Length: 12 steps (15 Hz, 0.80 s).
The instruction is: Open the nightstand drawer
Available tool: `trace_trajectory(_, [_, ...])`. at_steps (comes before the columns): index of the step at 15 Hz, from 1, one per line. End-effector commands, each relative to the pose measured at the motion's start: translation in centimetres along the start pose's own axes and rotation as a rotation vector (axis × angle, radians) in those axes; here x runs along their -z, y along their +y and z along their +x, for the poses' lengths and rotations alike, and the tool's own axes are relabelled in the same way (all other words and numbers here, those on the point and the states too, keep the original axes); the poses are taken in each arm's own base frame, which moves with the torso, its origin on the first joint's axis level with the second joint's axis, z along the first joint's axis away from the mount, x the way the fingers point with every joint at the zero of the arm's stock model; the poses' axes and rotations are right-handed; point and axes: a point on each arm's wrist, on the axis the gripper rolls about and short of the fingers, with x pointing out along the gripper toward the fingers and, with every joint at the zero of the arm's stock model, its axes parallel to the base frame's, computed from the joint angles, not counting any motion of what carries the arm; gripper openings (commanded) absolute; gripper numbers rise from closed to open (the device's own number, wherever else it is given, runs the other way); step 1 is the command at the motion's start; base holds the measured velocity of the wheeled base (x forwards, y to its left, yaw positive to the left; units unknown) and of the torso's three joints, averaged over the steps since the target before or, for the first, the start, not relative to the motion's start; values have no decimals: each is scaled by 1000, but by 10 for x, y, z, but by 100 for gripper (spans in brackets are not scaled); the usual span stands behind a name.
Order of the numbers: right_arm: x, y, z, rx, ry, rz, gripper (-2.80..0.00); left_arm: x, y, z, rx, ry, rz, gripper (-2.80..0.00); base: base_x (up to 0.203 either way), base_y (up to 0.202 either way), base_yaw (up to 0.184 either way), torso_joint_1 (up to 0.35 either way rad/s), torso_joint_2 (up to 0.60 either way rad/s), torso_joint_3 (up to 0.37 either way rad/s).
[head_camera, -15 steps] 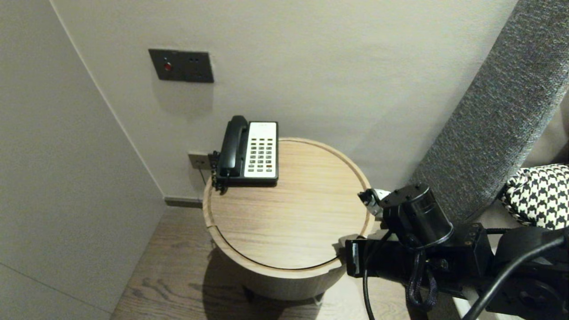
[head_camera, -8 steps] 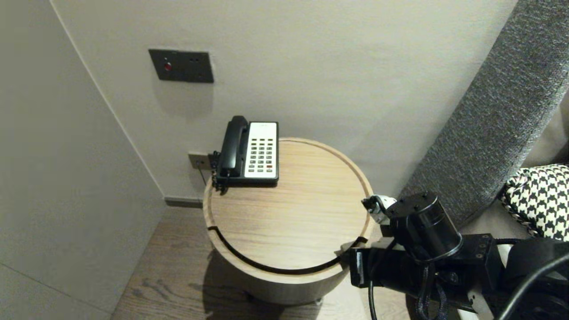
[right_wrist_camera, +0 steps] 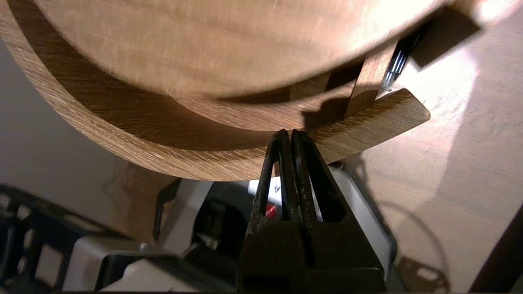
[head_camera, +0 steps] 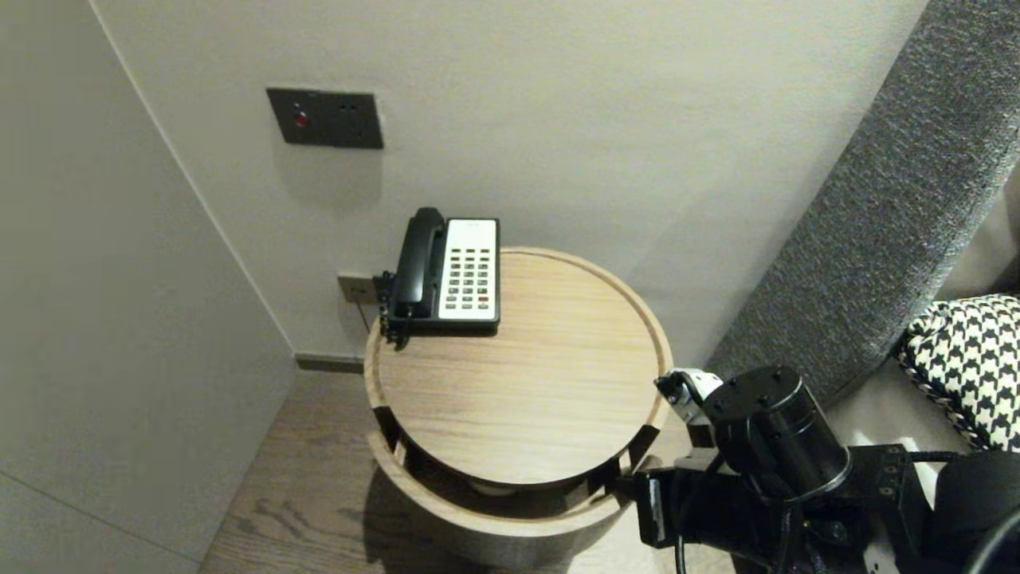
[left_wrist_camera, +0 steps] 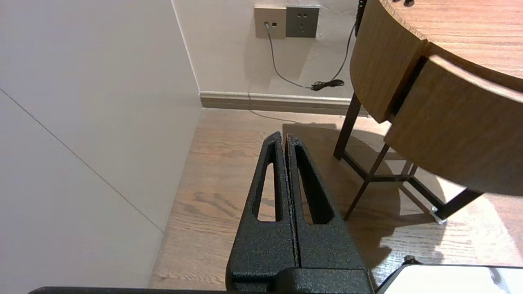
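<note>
Touching the one drawer, the right tool is closed; left tool closed, parked; one telephone.

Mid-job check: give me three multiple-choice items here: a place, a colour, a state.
1. Where on the round table is the telephone? A) rear left edge B) centre C) front edge
2. The handset's colour? A) white B) black C) red
3. How does the curved drawer stand? A) flush shut B) partly pulled out C) on the floor

1 A: it sits by the wall. 2 B: black beside the white keypad. 3 B: its inside shows under the round table, the shut right gripper at its front; left gripper parked low.
</note>
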Motion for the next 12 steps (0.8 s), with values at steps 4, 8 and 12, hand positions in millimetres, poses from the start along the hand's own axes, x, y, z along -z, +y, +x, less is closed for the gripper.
trace_trajectory(4, [21,6,-5,-25,56,41,-280,0,0,0,0,0,1,-280,0,0,0,0,0,0])
trace_trajectory(8, [34,5,-12,-33,83,22,-280,0,0,0,-1,0,-1,-280,0,0,0,0,0,0])
trace_trajectory(12, [51,4,-27,-67,108,-15,-280,0,0,0,-1,0,1,-280,0,0,0,0,0,0])
